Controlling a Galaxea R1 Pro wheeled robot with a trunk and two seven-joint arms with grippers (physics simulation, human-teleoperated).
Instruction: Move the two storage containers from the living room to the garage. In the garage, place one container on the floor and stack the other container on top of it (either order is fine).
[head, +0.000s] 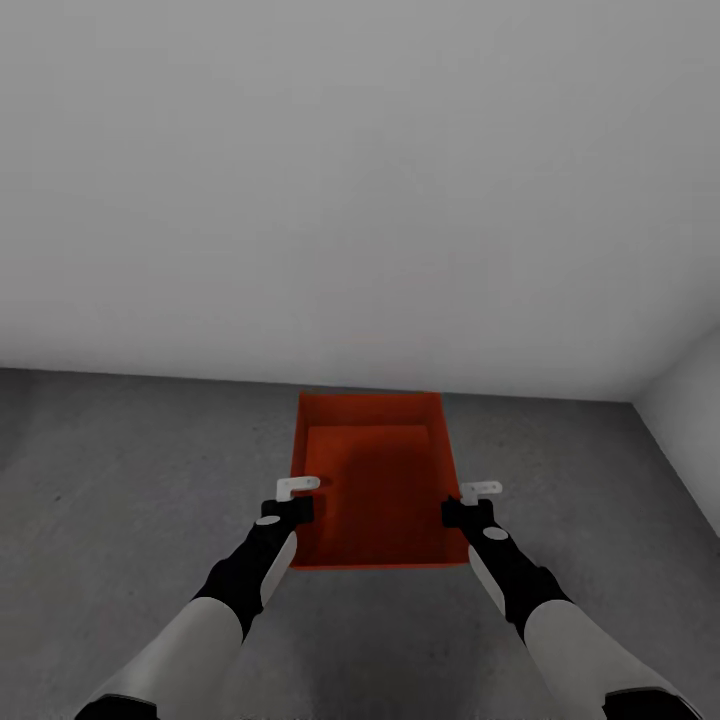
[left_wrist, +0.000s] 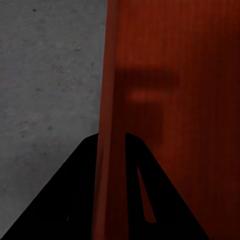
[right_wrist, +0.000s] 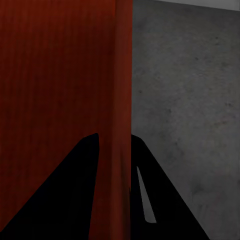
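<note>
While both arms reach forward, the left gripper (head: 290, 500) pinches the storage container's (head: 372, 500) left wall and the right gripper (head: 472, 503) pinches its right wall, above the grey concrete floor (head: 120, 480) near a white wall (head: 360, 180).

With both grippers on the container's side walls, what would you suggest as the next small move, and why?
Probably lower it straight down onto the floor and then open both grippers. The left gripper and right gripper each straddle a side wall of the storage container, wall between the fingers in both wrist views. Whether it rests on the concrete already, I cannot tell.
</note>
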